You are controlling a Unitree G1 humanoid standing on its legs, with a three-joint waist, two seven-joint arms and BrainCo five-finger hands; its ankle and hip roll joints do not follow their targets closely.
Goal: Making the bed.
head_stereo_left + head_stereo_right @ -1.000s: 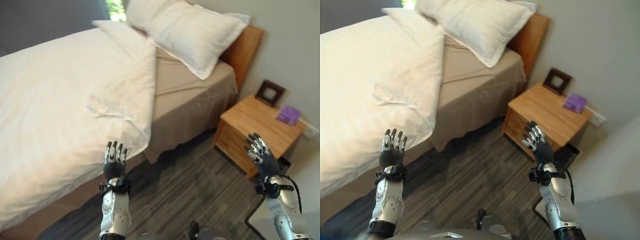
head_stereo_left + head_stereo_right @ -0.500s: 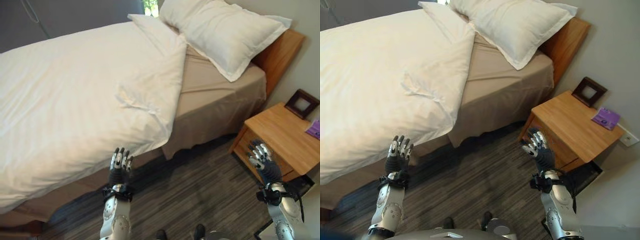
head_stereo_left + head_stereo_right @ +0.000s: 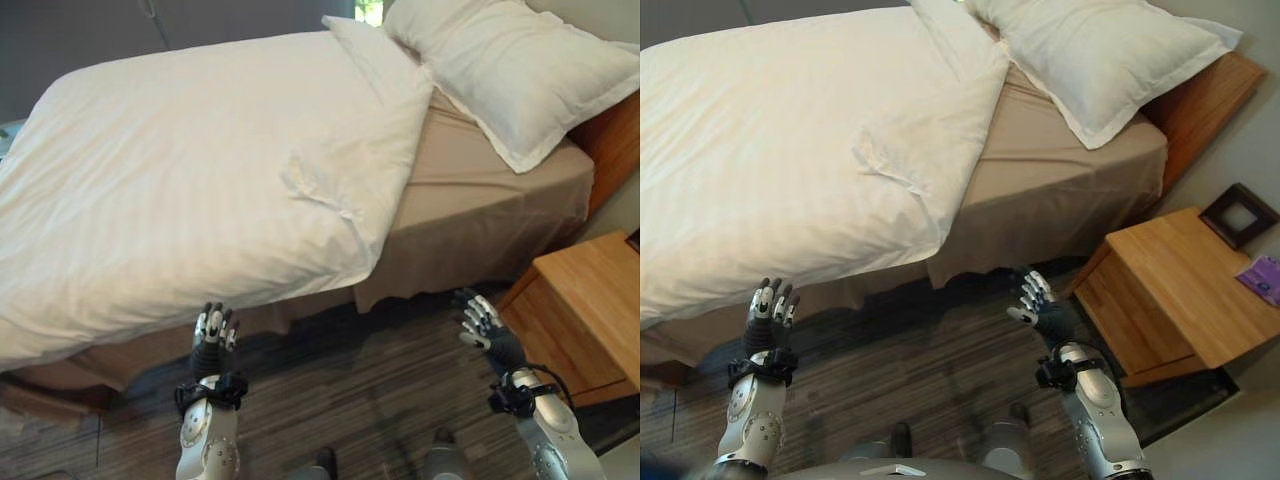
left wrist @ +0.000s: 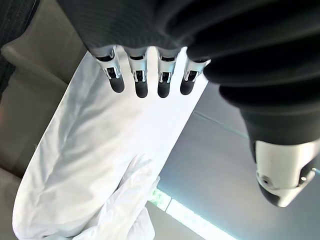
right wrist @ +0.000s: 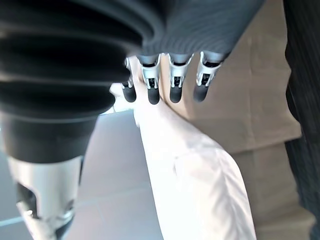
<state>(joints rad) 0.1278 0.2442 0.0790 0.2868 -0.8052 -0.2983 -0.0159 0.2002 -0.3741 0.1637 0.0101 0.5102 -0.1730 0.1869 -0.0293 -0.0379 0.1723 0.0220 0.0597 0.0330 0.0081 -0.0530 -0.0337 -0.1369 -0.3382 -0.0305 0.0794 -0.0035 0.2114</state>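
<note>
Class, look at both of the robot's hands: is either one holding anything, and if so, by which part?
Nothing is held. The left hand and right hand are both open above the floor, short of the white duvet.

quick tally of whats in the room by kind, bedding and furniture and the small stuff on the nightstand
Bedding: 3, the white duvet, the pillow and the tan sheet.
Furniture: 2, the bed's wooden headboard and the nightstand.
Small things on the nightstand: 2, a dark picture frame and a purple item.
Total: 7
</note>
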